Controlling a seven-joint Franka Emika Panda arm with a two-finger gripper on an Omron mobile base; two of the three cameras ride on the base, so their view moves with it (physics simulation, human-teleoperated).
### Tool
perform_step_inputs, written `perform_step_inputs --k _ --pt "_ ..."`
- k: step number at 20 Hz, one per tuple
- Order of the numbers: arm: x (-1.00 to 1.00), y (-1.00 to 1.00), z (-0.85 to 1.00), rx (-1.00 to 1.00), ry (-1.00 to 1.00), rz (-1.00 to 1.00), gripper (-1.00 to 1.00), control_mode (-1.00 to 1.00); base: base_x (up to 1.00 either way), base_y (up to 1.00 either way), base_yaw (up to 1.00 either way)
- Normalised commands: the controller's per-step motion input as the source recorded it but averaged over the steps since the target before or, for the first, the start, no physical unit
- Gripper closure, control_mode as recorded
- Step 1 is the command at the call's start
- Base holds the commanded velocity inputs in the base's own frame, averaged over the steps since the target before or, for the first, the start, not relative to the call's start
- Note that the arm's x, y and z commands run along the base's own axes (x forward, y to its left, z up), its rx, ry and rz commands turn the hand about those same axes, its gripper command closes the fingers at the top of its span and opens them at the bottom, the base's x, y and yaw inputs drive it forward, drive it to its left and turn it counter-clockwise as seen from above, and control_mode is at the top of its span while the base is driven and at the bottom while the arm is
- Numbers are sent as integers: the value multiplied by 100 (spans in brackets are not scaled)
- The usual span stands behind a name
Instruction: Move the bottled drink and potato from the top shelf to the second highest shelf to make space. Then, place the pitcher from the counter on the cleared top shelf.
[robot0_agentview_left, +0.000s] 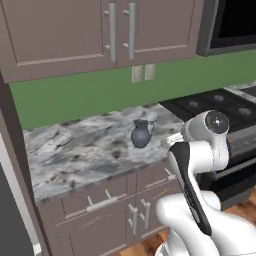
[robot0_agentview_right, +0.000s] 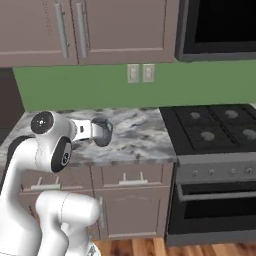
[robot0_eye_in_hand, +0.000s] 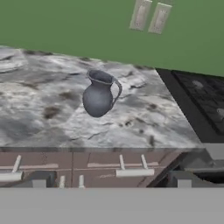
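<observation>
The dark blue-grey pitcher (robot0_agentview_left: 141, 134) (robot0_agentview_right: 102, 132) (robot0_eye_in_hand: 98, 96) stands upright on the marbled counter (robot0_agentview_left: 75, 150) (robot0_agentview_right: 142, 137) (robot0_eye_in_hand: 39, 113), its handle towards the stove. My gripper (robot0_eye_in_hand: 111, 181) is open, its two dark fingertips (robot0_eye_in_hand: 39, 179) far apart with nothing between them. It hovers in front of the counter's front edge, facing the pitcher and well short of it. In the right base view my white hand (robot0_agentview_right: 82, 128) reaches towards the pitcher and partly overlaps it. The bottled drink, the potato and both shelves are out of view.
A black stove (robot0_agentview_left: 215, 102) (robot0_agentview_right: 215, 125) (robot0_eye_in_hand: 205, 100) adjoins the counter on the right, with its oven door (robot0_agentview_right: 215, 210) below. Brown drawers (robot0_eye_in_hand: 127, 168) sit under the counter and wall cabinets (robot0_agentview_left: 75, 30) hang above. Two outlets (robot0_agentview_left: 142, 73) are on the green wall.
</observation>
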Motion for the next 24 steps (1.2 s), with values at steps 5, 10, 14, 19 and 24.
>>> perform_step_inputs --k 5,10,14,19,24 --pt "0 0 0 0 0 0 -100 100 44 -16 47" --pt "0 0 0 0 0 0 -100 100 2 -53 34" --pt "0 0 0 0 0 0 -100 100 0 -58 24" --pt "0 0 0 0 0 0 -100 100 10 -48 20" --pt "0 0 0 0 0 0 -100 100 40 -27 17"
